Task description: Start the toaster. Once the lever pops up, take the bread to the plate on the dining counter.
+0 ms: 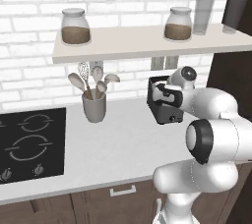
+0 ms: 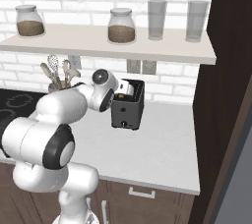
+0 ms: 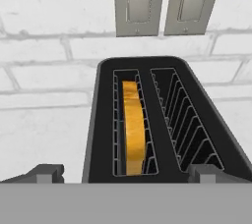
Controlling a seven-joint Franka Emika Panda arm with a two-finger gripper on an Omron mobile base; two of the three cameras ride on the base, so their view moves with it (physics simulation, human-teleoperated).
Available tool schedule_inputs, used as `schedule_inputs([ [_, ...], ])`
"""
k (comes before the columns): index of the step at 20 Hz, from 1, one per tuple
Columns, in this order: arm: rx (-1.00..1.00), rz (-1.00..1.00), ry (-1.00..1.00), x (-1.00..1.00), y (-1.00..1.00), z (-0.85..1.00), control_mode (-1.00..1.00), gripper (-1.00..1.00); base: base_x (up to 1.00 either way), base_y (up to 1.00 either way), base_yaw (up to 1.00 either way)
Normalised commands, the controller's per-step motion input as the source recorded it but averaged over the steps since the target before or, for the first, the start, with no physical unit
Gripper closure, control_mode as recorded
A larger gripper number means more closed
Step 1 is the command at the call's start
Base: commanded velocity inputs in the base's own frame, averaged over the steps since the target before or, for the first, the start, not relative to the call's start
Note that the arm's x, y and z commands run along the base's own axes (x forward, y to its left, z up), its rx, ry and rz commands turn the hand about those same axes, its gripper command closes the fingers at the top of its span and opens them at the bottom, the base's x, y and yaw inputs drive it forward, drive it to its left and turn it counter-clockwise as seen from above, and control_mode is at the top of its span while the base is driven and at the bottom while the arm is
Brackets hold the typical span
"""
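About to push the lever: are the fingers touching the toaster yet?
Cannot tell. In the hand view the open fingers straddle the toaster with bread in its left slot, but no gap or contact shows plainly.

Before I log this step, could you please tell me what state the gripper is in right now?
Gripper: open, holding nothing, its fingertips poised on either side of the toaster, whose left slot holds the bread.

toaster (image 3: 98, 134): black | bread (image 3: 133, 129): golden-orange | wall (image 3: 49, 46): white brick | hob (image 1: 29, 139): black
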Motion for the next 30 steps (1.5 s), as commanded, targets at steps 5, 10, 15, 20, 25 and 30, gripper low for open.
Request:
schedule_inputs([
  [5,0.0,0.0,0.01,0.1,-0.02,-0.17,-1.0,-1.0,0.0,0.0,0.0],
  [10,0.0,0.0,0.01,0.15,0.0,-0.13,-1.0,-1.0,0.0,0.0,0.0],
  [15,0.0,0.0,0.03,0.31,0.0,-0.02,-1.0,-1.0,0.0,0.0,0.0],
  [20,0.0,0.0,0.03,0.22,-0.08,-0.04,-1.0,-1.0,0.0,0.0,0.0],
  [25,0.0,0.0,0.01,0.04,-0.21,-0.08,-1.0,-1.0,0.0,0.0,0.0],
  [30,0.0,0.0,0.0,0.01,-0.16,-0.01,-1.0,-1.0,0.0,0.0,0.0],
])
